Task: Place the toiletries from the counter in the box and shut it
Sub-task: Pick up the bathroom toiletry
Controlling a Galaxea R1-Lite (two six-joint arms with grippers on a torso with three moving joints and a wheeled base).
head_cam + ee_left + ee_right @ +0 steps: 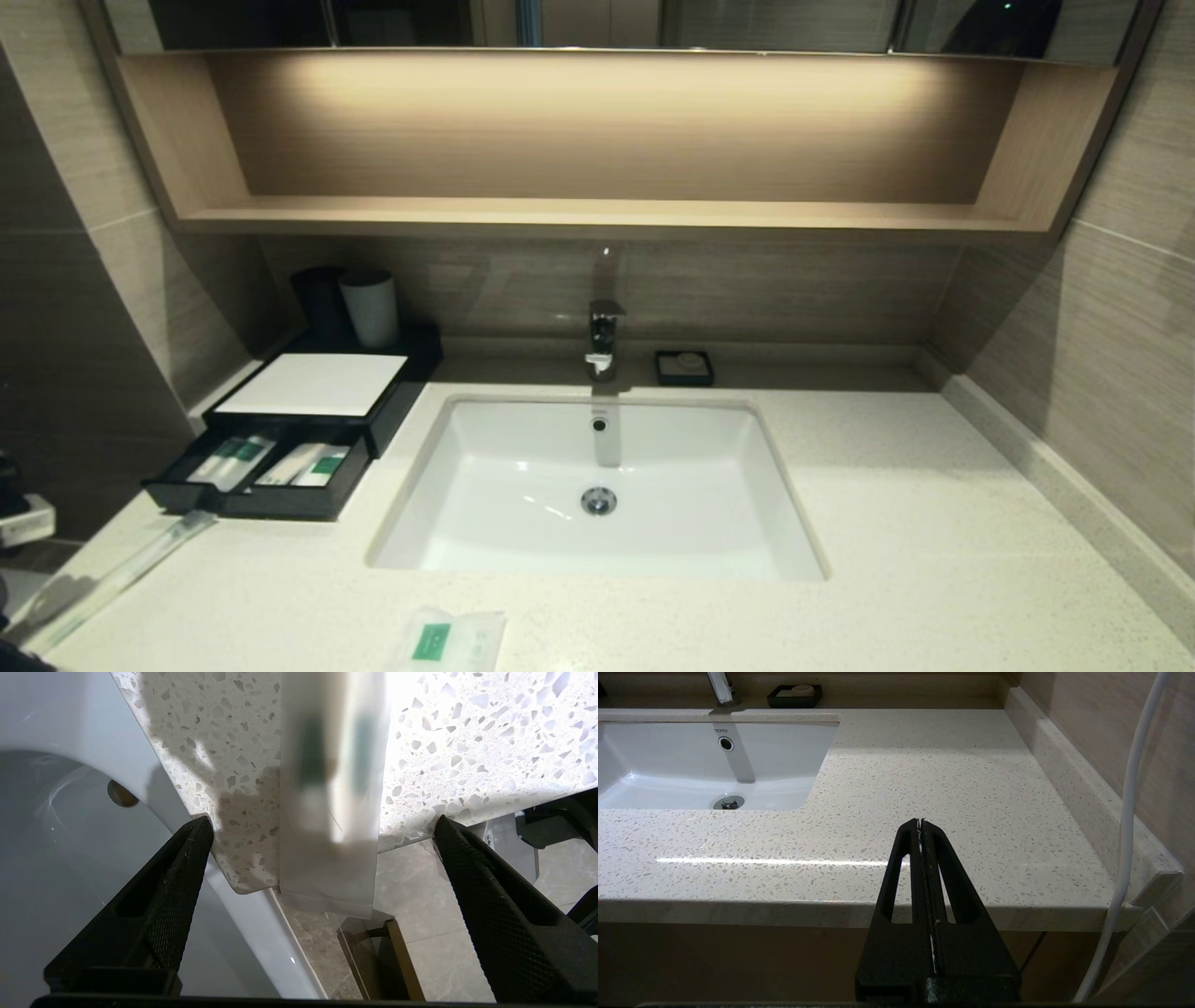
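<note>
Counter-edge toothbrush (327,812) lies, seemingly untouched, between left claw (322,826) tips.

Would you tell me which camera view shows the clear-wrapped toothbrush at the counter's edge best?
The left wrist view: the toothbrush fills the middle, its wrapper end overhanging the counter edge, between the open left gripper's fingers. The head view shows it only small, at the lower left. The right wrist view misses it.
</note>
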